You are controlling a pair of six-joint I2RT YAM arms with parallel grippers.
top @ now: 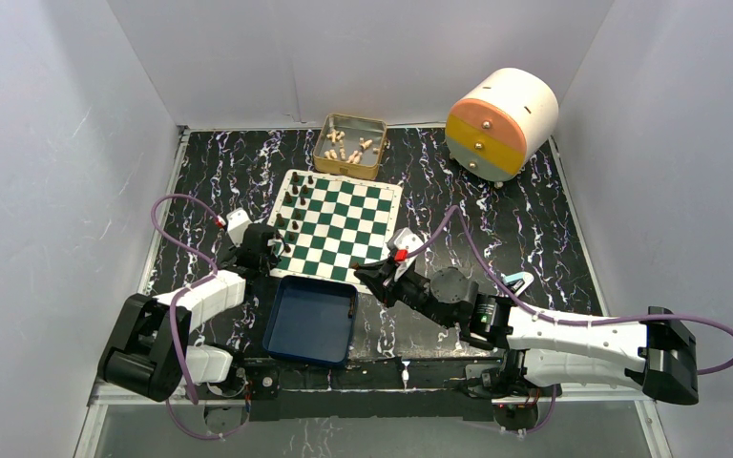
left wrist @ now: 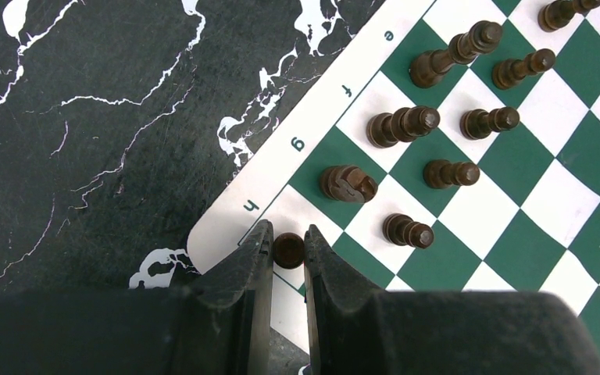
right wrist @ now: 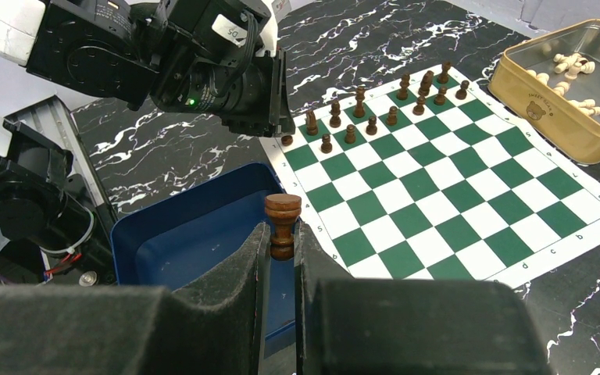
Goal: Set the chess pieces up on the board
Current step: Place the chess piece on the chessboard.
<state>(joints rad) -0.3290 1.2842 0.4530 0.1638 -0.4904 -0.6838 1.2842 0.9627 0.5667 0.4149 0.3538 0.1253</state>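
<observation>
Top external: shows the left gripper lowered at the near-left corner of the board, jaws drawn narrow; too small here to tell what sits between them. Just ahead of it and to its right, dark chess pieces in two rows along the board's left edge. Puts the right gripper at the board's near edge, likewise narrow, with the blue tray just to its left and back toward the bases. Far beyond both grippers, a gold tin with cream pieces inside; far ahead and right of the right gripper, a round drawer unit standing upright.

Left wrist: jaws pinched on a small dark piece, round top up, at the board's corner square by the letter h. Ahead of the tips and to the right, eight more dark pieces standing on their squares, well apart from the jaws. Off to the left of the tips, black marbled tabletop.

Right wrist: jaws clamped narrow on the head of a piece, held upside down. Blue tray below and to the left of the tips, board ahead and to the right. Farther ahead and left, the other gripper at the board's corner with the small piece at its tips; gold tin far ahead on the right
</observation>
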